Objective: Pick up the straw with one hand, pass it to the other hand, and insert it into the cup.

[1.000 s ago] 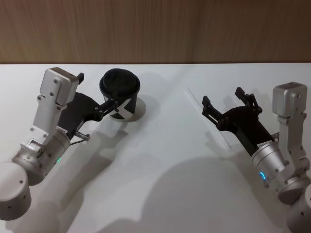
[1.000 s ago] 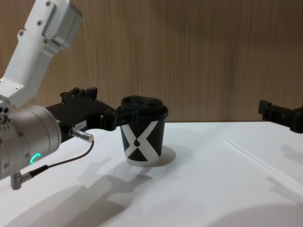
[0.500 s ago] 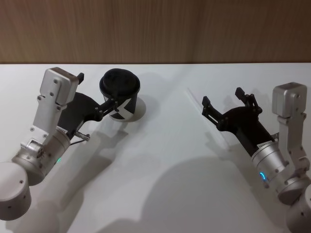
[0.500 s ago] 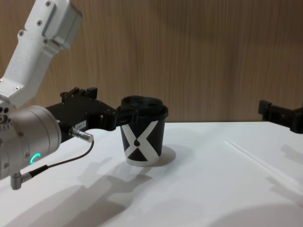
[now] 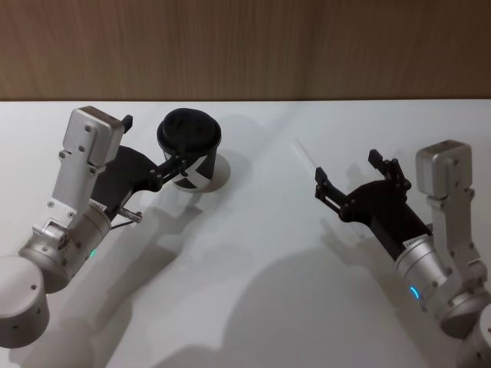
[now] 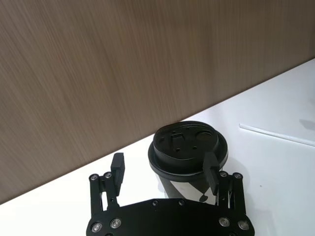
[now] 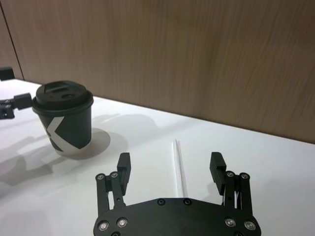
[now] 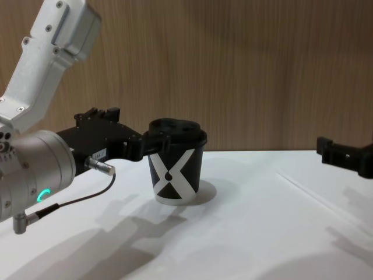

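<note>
Wood-panelled wall (image 5: 245, 46) behind, white table (image 5: 253, 261) in front. The straw (image 5: 304, 153) lies flat on the table on my right side, well apart from the cup (image 5: 189, 149), which stands upright and lidded toward the left. The right gripper (image 5: 347, 172) hovers over the straw's near part, fingers spread wide and gripping nothing; its wrist view shows the straw running away between them. For a clean pick, I judge I should lower until both pads flank the straw at table level, then close gently, since so thin a tube may roll or flatten. The left gripper (image 5: 153, 142), likewise spread and empty, sits beside the cup with one finger near its lid; whether it touches I cannot tell. It could tip the cup, and should back off for the handover.
</note>
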